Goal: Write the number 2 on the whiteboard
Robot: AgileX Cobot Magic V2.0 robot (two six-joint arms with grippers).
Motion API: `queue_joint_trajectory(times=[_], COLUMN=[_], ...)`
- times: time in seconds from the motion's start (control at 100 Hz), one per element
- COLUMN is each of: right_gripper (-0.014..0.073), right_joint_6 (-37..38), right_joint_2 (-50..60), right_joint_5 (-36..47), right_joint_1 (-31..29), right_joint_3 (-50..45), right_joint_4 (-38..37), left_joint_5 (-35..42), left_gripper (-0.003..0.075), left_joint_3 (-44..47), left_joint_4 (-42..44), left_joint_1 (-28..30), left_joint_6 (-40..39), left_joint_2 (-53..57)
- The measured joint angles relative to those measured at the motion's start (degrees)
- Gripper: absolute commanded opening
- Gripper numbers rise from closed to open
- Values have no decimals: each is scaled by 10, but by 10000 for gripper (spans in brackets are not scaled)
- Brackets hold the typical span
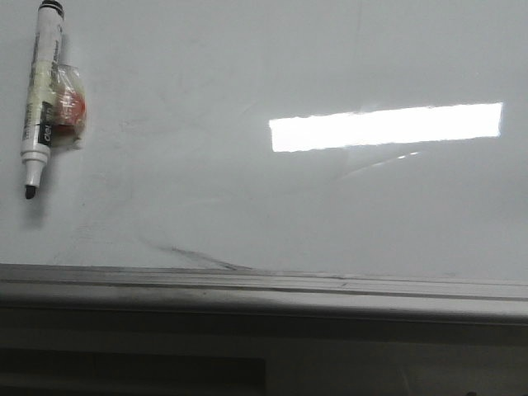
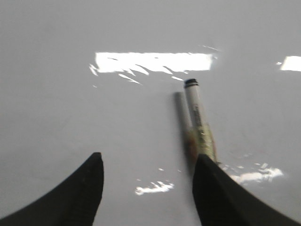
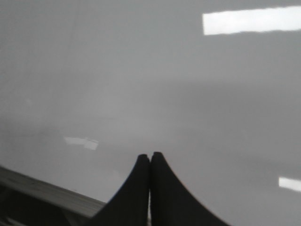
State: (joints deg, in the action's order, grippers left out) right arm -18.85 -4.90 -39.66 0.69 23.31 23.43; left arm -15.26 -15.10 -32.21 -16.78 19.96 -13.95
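Nothing written yet; pen lies loose, uncapped

The whiteboard [image 1: 247,66] fills the bench to its grey near rail [image 1: 264,289] and shows only a faint smudge [image 1: 198,254] by that rail; no number 2 is visible. The marker [image 1: 41,99], something small taped to its barrel, lies at the far left corner, bare tip toward the rail. Left gripper [image 2: 148,181]: jaws wide apart, empty, one beside the pen. Right gripper [image 3: 150,162]: jaws pressed together, empty. A skewed pinch could roll the pen or streak ink.
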Motion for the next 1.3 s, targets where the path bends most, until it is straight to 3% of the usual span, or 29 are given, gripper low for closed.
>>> queue_joint_trajectory(times=[0.17,0.53,0.77,0.84,0.91,1.05,1.19,1.3], right_gripper=[-60,-60,-60,-60,-60,-60,-60,-60], right_joint_6=[-27,-33,-35,-35,-35,-36,-36,-38], right_joint_2=[-40,-95,-96,-96,-96,-96,-96,-101], right_joint_5=[18,65,68,68,68,68,66,70], right_joint_1=[59,69,69,69,69,69,76,117], right_joint_3=[11,11,11,11,11,11,11,12], right_joint_4=[3,3,4,4,7,16,16,17], left_joint_5=[17,153,237,244,253,267,267,248], left_gripper=[391,390,382,350,267,-24,-19,-19], left_joint_3=[0,-29,-51,-58,-66,-73,-73,-73], left_joint_4=[-20,-19,-53,-64,-76,-90,-79,-55], left_joint_1=[-74,-219,-252,-252,-255,-255,-255,-255], left_joint_6=[17,74,75,75,75,77,77,77], left_joint_2=[-68,-263,-377,-407,-430,-450,-453,-449])
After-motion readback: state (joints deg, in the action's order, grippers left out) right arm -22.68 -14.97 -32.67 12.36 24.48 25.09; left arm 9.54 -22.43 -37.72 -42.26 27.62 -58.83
